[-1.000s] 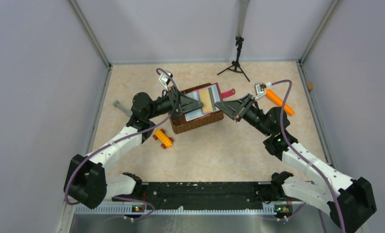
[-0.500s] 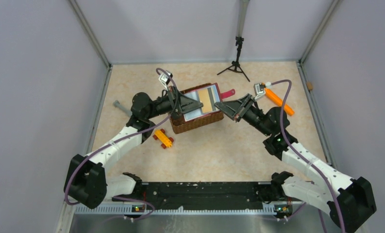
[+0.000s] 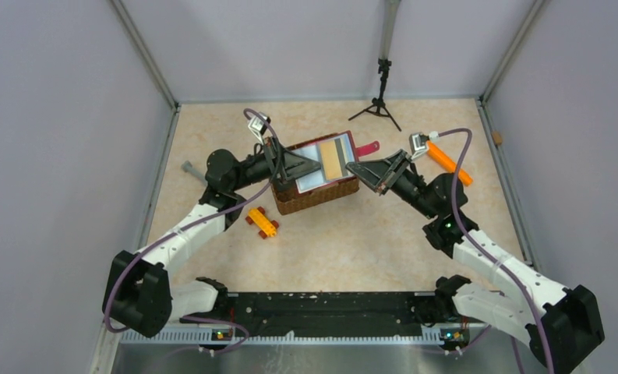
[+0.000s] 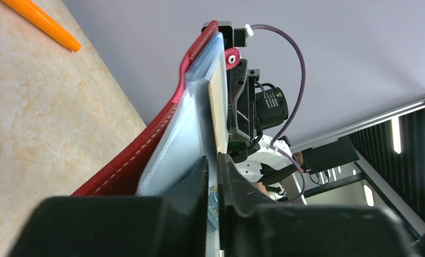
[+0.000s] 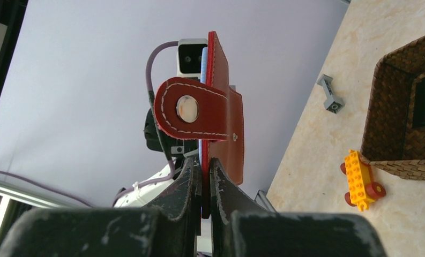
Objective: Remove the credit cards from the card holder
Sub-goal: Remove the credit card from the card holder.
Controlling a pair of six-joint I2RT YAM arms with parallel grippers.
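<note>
The dark red card holder [image 3: 344, 140] hangs open above the basket, held between both grippers. Its pale blue pockets [image 4: 172, 150] face up, and a tan-gold credit card [image 3: 333, 159] lies in its middle. My left gripper [image 3: 313, 166] is at its left end. In the left wrist view this gripper [image 4: 213, 160] is shut on a thin printed card edge [image 4: 214, 198] coming out of the pale blue pocket. The tan card's edge [image 4: 218, 115] runs just beyond. My right gripper [image 5: 202, 163] is shut on the holder's red edge, below the strap tab [image 5: 191, 110].
A brown wicker basket [image 3: 313, 199] stands right under the holder. An orange-yellow toy block car [image 3: 263, 222] lies to its left front, a grey piece [image 3: 195, 171] further left. An orange pen [image 3: 450, 164] lies at the right, and a black tripod [image 3: 379, 101] stands at the back.
My left gripper has shut on the thin card edge and drawn slightly left. The holder sits a little higher. The right arm has barely moved.
</note>
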